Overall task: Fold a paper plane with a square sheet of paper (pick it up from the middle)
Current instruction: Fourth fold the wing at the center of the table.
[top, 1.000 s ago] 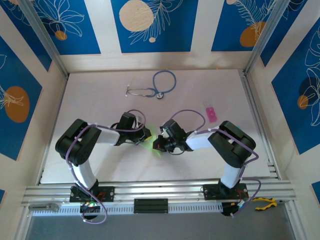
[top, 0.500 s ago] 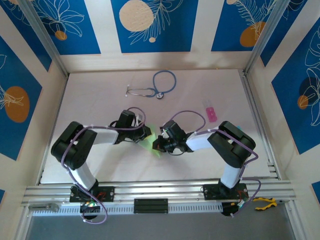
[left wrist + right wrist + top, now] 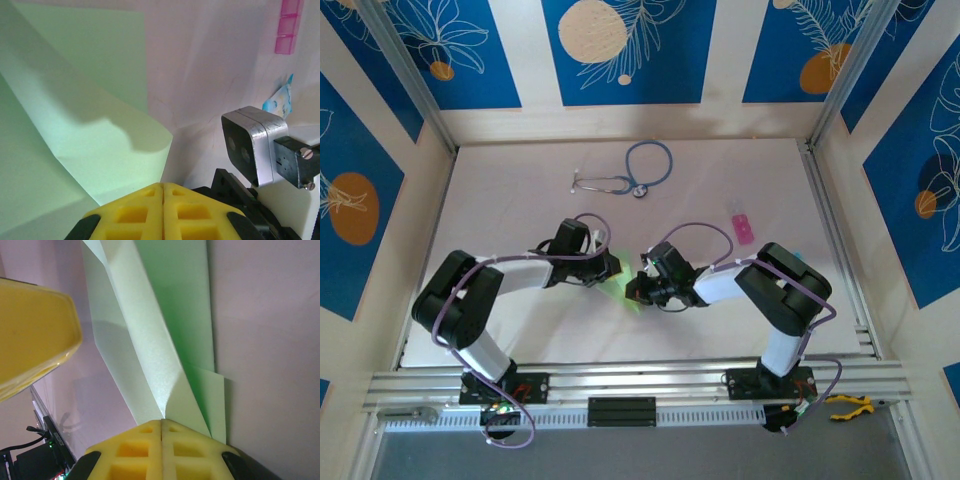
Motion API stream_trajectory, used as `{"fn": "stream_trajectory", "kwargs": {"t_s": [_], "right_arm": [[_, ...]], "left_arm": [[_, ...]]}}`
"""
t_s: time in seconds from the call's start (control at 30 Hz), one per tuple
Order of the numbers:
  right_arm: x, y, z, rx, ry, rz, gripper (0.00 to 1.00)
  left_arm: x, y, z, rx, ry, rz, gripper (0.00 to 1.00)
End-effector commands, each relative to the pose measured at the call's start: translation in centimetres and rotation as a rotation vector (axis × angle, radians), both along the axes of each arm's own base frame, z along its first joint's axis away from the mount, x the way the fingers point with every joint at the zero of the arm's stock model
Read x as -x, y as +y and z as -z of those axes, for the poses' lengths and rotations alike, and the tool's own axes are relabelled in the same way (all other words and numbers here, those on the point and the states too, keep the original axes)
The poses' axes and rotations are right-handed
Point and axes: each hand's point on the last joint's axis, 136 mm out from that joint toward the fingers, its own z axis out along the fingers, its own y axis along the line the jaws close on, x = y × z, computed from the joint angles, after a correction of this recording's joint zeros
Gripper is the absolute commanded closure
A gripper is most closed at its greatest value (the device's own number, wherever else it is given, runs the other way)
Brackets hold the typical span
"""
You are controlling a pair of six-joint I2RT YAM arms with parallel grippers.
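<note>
An early fold is being made in the thin pale green square sheet of paper point(image 3: 620, 289), which is lying part-creased on the pale desk point(image 3: 520, 210) between the arms. Its raised ridge is being pinched by the closed right claw point(image 3: 161, 422). The left claw point(image 3: 163, 186) is being held closed at a flap's edge, and whether it is gripping the paper cannot be told. Careful flattening along the crease is likely being called for next.

You see the square sheet of paper point(image 3: 621, 291), thin and pale green, part-folded near the middle of the desk point(image 3: 510, 210). Its long slanting flaps overlap along sharp creases, and one ridge stands raised off the surface.
</note>
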Motion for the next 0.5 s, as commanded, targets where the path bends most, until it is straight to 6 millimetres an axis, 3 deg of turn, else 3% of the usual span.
{"fn": "stream_trajectory", "kwargs": {"t_s": [0.0,0.47], "right_arm": [[2.8,-3.1,4.3,0.152,0.13,0.008,0.97],[2.9,-3.3,4.4,0.158,0.133,0.005,0.97]], "left_arm": [[0.4,-1.0,-0.5,0.025,-0.005,0.05,0.92],[0.6,-1.9,1.5,0.012,0.047,0.054,0.93]]}}
